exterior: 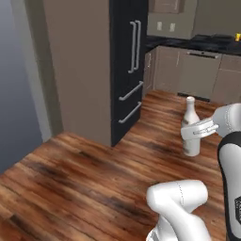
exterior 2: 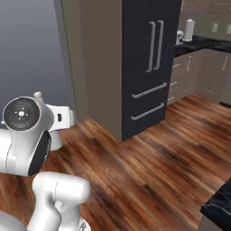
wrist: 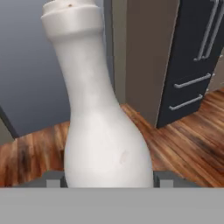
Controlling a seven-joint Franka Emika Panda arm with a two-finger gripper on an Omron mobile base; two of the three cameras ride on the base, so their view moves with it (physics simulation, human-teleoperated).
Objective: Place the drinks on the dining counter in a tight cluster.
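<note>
White bottle carried, not yet on the dining counter.

The gripper point(exterior: 194, 133) was closed on the slim white bottle point(exterior: 190, 127) (held upright above the wooden floor point(exterior: 84, 179)); in my judgement it remained to be placed, and no cluster was visible.

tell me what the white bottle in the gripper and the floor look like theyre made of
White bottle: looks like glazed ceramic or opaque plastic; smooth, matte white, faint specks, no see-through. The render leaves it open. Floor: wood planks, reddish-brown with dark grain streaks and a soft sheen.
</note>
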